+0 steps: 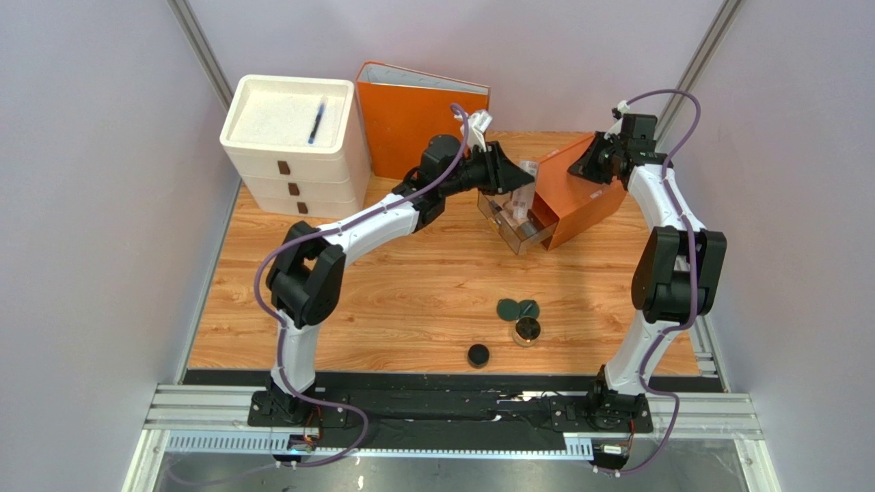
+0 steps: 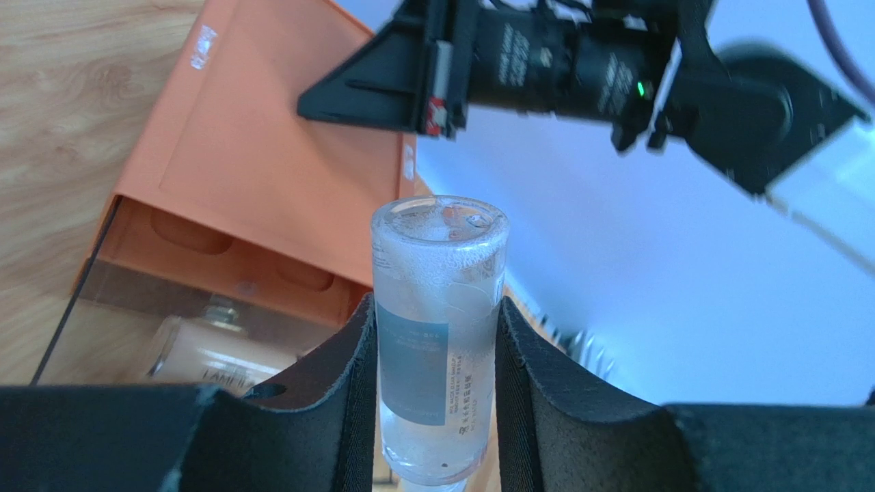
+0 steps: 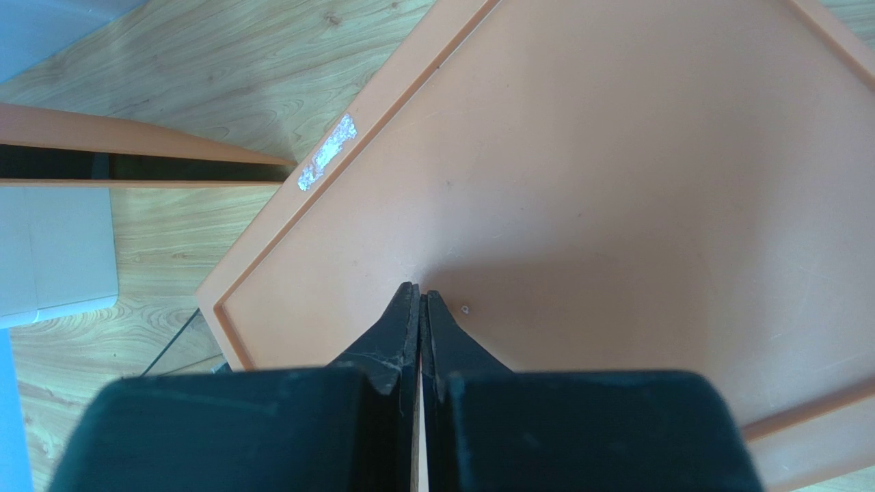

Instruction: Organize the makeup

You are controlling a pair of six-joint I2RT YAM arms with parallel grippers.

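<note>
Two pairs: left fingers (image 2: 329, 410) tight around clear tube (image 2: 436, 328), base cut off; right fingers (image 3: 395, 328) together at orange box (image 3: 637, 205).

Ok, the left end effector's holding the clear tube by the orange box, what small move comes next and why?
Probably lower the clear tube into the open clear drawer, beside the beige bottle in it. The left end effector is shut on the tube near that drawer, and the right end effector, shut, rests on the orange box, seemingly steadying it.
</note>
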